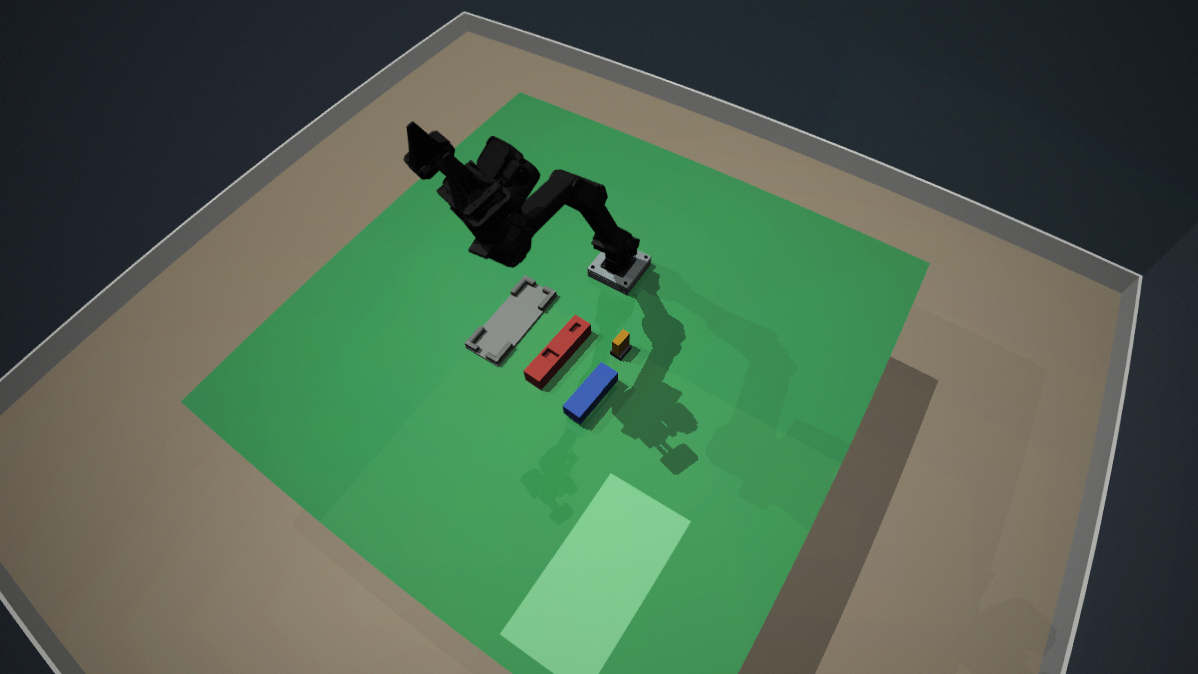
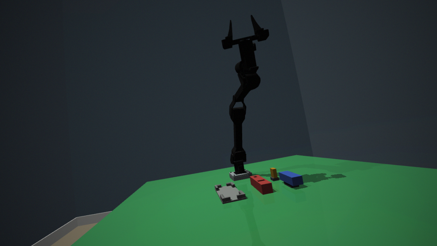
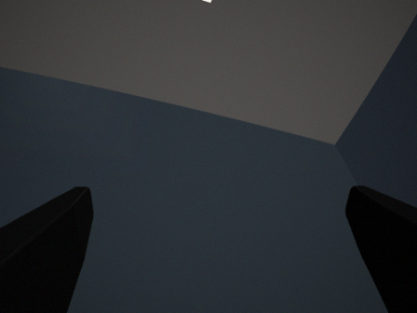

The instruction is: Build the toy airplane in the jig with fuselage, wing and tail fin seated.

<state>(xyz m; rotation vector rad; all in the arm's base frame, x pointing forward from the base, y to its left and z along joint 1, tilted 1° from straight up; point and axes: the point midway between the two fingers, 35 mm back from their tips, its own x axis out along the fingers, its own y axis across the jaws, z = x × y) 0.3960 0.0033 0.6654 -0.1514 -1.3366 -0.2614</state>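
The grey jig [image 1: 511, 321] [image 2: 228, 191] lies flat with raised corner walls and an empty cradle. The red fuselage [image 1: 564, 342] [image 2: 263, 185] lies beside it, its two sockets open on top. The blue wing [image 1: 590, 391] [image 2: 290, 177] lies beyond the fuselage, raised on a small dark support. The orange tail fin [image 1: 620, 342] [image 2: 273, 173] stands upright on a small dark base. My gripper [image 2: 240, 18] [image 3: 224, 200] is open and empty, high above the parts and pointing upward. The wrist view shows only wall and ceiling between the fingers.
The arm's grey base plate [image 1: 619, 271] [image 2: 240, 175] is bolted down behind the jig and the fuselage. A green mat [image 1: 402, 335] [image 2: 171, 208] lies under everything. A pale rectangle [image 1: 599, 570] shows on the mat in front of the wing. A low wall surrounds the floor.
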